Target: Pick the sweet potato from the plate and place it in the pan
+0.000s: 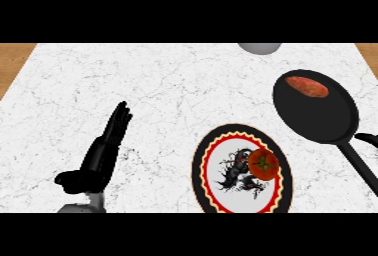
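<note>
1. From my head camera I see the white marble counter from steeply above, with wooden floor showing past its far corners
2. The sweet potato, a reddish-brown oval, lies inside the black pan, toward the pan's far side; it is not on the plate
3. The pan sits at the counter's right, its long black handle running down toward the lower right edge of the view
4. The plate, ringed in black, red and cream with a dark figure painted on its white centre, lies just left of the pan handle, near the lower edge
5. A red tomato with a green stem rests on the plate's right half
6. My left hand stands at lower left, fingers straight and together, pointing away across the counter, holding nothing, well apart from the plate
7. Of my right hand only a dark sliver shows at the right edge beside the pan handle; I cannot tell how its fingers are set
8. A pale grey rounded object sits at the counter's far edge, cut off by the view
</note>
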Controlling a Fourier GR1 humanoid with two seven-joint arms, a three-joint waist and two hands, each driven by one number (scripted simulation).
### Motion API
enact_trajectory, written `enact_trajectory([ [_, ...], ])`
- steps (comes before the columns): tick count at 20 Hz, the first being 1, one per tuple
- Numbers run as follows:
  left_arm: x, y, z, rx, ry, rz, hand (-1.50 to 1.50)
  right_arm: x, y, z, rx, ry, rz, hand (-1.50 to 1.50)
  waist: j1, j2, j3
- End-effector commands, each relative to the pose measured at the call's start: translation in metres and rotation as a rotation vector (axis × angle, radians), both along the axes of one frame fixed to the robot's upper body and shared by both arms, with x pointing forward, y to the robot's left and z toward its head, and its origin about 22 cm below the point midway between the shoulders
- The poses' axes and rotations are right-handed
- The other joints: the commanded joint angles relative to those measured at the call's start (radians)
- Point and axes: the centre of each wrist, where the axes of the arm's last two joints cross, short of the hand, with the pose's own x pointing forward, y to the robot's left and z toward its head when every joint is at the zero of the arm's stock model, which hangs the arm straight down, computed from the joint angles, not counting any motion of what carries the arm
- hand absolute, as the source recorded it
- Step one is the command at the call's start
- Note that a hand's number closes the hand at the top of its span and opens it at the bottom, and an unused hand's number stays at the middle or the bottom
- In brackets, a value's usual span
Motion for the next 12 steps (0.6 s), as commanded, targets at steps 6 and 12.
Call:
enact_trajectory([
  [6, -0.002, 0.009, 0.01, -0.009, 0.01, -0.006, 0.0, -0.035, -0.002, -0.009, -0.035, -0.009, 0.041, -1.5, -0.002, -0.001, -0.001],
  [12, 0.016, -0.01, 0.009, -0.005, 0.004, 0.001, 0.0, -0.041, 0.012, -0.023, -0.082, 0.02, 0.025, -1.5, 0.0, 0.001, 0.0],
])
